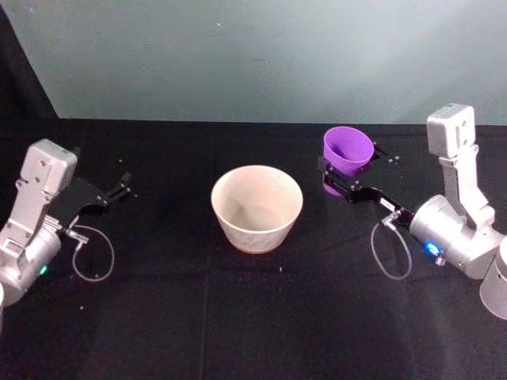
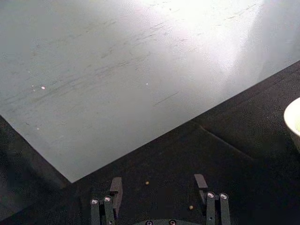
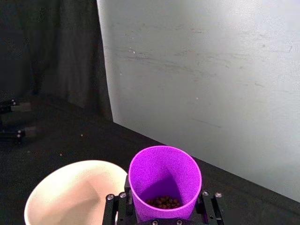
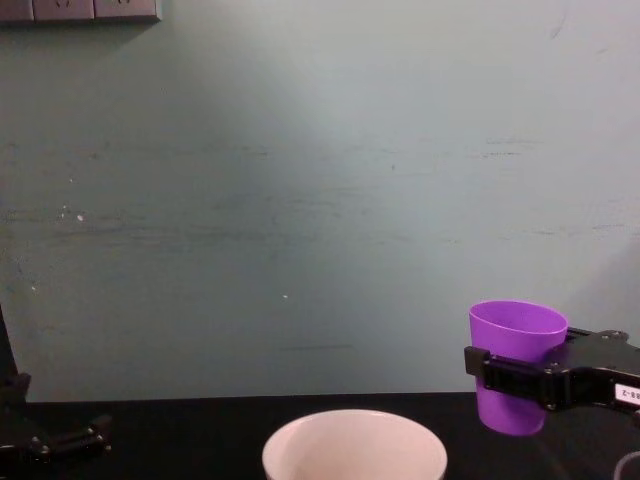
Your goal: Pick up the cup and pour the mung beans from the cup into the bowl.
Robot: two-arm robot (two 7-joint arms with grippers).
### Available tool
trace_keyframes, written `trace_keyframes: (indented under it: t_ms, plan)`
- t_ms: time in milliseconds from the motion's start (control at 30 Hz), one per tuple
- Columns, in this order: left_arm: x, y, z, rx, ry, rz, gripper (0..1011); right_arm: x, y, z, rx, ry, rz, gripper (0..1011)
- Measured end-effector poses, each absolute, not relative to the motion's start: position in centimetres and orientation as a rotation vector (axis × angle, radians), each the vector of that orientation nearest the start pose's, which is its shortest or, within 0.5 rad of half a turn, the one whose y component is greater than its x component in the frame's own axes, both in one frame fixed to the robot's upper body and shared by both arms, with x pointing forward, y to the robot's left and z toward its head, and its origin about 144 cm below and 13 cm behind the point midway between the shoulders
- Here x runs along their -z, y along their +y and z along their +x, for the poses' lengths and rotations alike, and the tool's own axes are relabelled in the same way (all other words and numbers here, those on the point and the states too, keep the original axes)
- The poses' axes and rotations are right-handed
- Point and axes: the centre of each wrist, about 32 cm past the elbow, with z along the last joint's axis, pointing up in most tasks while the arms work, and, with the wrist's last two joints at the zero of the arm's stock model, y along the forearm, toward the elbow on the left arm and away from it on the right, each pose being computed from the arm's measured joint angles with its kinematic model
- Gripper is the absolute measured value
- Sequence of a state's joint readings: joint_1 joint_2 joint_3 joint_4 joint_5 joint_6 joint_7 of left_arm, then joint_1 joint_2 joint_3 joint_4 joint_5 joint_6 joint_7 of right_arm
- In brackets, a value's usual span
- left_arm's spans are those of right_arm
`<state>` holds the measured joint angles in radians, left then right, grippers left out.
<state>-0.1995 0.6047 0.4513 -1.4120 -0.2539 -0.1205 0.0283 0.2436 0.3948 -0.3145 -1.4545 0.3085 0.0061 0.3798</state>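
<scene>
cup (image 1: 348,150): clamped at its lower wall by right gripper (image 1: 331,179), held upright, beans (image 3: 163,202) seen at its bottom. bowl (image 1: 253,233): set to the cup's left, near, not touching; a leftward tilt is judged needed. left gripper (image 1: 119,188): parked far left, jaws spread.

The left end effector (image 2: 158,181), fingers apart, far left of the bowl (image 2: 293,120).

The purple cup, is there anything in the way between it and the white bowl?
No, nothing visible. The right gripper holds the cup just right of the bowl, with only black table between them. The left gripper sits open far on the other side.
</scene>
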Motion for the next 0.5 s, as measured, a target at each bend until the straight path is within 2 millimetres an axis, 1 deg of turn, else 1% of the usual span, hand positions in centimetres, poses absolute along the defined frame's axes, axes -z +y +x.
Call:
trace_keyframes:
  t_ms: [500]
  plan:
    - [-113.98,30.97,48.86,-1.248,-0.285,0.304,1000,-117.72,-26.36,51.53,0.949,-0.095,-0.104,718]
